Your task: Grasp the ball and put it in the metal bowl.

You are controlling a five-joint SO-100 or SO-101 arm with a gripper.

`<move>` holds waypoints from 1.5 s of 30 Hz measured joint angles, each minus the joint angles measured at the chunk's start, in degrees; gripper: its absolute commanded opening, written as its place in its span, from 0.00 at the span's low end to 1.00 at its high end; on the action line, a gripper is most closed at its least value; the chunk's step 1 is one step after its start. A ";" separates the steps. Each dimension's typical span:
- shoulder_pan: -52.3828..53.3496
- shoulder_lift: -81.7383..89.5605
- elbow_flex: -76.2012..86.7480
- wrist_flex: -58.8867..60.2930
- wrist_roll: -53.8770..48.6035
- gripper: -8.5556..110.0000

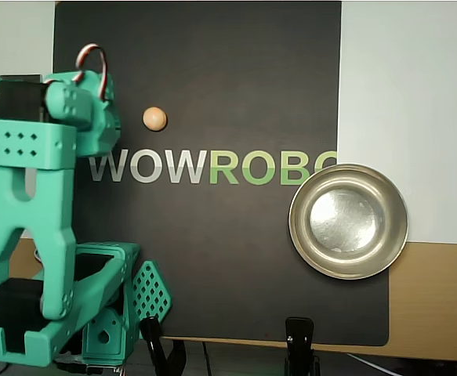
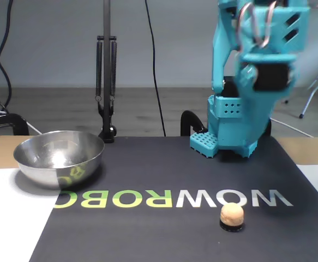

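On the black mat (image 1: 212, 258) covering the desk (image 1: 432, 298), the ball (image 1: 154, 118) is resting alone, just above the printed "WOWROBO" lettering (image 1: 212, 168) in the overhead view and just in front of it in the fixed view (image 2: 232, 215). Nothing is touching the ball. The metal bowl (image 1: 348, 221) is sitting upright at the mat's right edge in the overhead view, partly overlapping the white sheet (image 1: 408, 117) beside the mat; in the fixed view the bowl (image 2: 59, 157) is appearing at the left, well apart from the ball. The bowl's interior is showing only reflections. The teal arm (image 1: 32, 219) is standing folded along the left side of the overhead view, with its tool hanging above the mat just left of the ball, well apart from the bowl. Whether the tool's jaws are spread or closed cannot be told from either view; nothing is visibly being held. In the fixed view the arm (image 2: 251, 82) is rising behind the ball.
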 measured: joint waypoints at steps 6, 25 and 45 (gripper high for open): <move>1.05 -1.76 -2.20 0.00 -9.58 0.07; 0.97 -1.85 -2.29 0.09 -44.65 0.08; 4.66 -1.85 -1.93 0.00 -76.11 0.08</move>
